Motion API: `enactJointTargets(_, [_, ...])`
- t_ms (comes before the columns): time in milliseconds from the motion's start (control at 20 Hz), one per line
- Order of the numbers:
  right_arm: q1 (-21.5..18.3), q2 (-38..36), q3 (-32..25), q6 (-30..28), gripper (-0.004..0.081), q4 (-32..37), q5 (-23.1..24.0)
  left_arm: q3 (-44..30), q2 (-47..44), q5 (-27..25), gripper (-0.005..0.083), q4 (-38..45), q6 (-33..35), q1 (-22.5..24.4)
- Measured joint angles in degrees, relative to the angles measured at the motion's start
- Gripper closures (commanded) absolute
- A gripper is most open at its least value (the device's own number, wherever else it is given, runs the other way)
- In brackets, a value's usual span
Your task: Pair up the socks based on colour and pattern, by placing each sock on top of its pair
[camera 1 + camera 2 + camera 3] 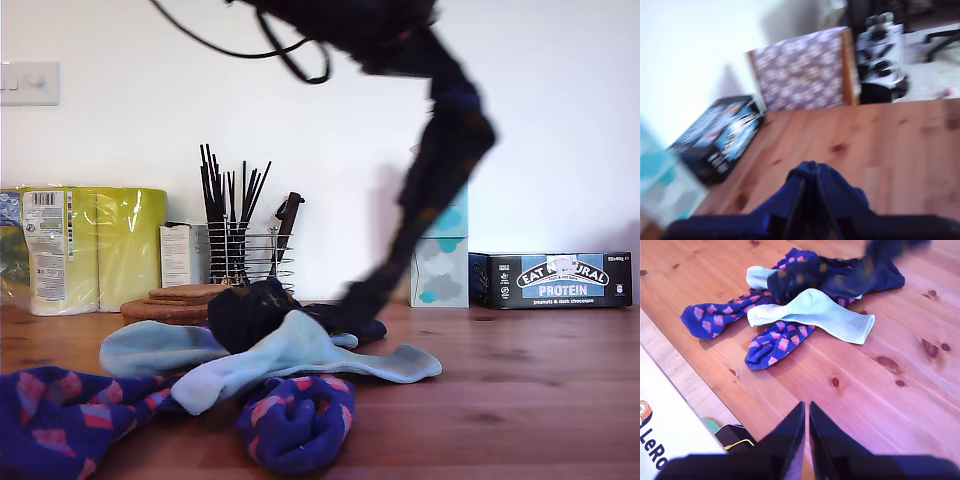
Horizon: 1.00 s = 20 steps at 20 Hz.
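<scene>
The first gripper (pixel 810 187), pinching a navy sock (pixel 440 170), hangs it above the sock pile (pixel 805 300). The second gripper (pixel 806 412) is pressed together over bare table (pixel 880 405).

Our first gripper (pixel 810 187) is raised high over the worktop (pixel 880 145) — jaws pinched on a dark sock (pixel 430 190) that hangs from it. Our second gripper (pixel 806 415) hovers above the worktop, jaws nearly together — nothing between them.
</scene>
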Motion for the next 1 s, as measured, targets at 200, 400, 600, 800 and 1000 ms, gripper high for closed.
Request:
enactJointTargets(200, [0.0, 0.0, 0.0, 0.0, 0.0748, -0.42, -0.02, 2.14, 0.0, 0.39, 0.0795, 1.84, 3.72, -1.57])
enactJointTargets(400, [0.0, 0.0, 0.0, 0.0, 0.0748, -0.5, -0.02, 2.21, 0.0, 0.33, 0.0794, 2.14, 4.22, 0.52])
enactJointTargets(600, [0.0, 0.0, 0.0, 0.0, 0.0748, -0.5, -0.04, 2.38, 2.32, -0.31, 0.0794, 8.35, 4.15, 0.94])
enactJointTargets(800, [0.0, 0.0, 0.0, 0.0, 0.0748, -0.52, -0.04, 2.51, 9.86, -3.28, 0.0794, 14.25, 0.0, 0.83])
enactJointTargets(1000, [0.0, 0.0, 0.0, 0.0, 0.0748, -0.59, -0.04, 2.51, 11.76, -4.09, 0.0794, 12.66, -12.76, 0.72])
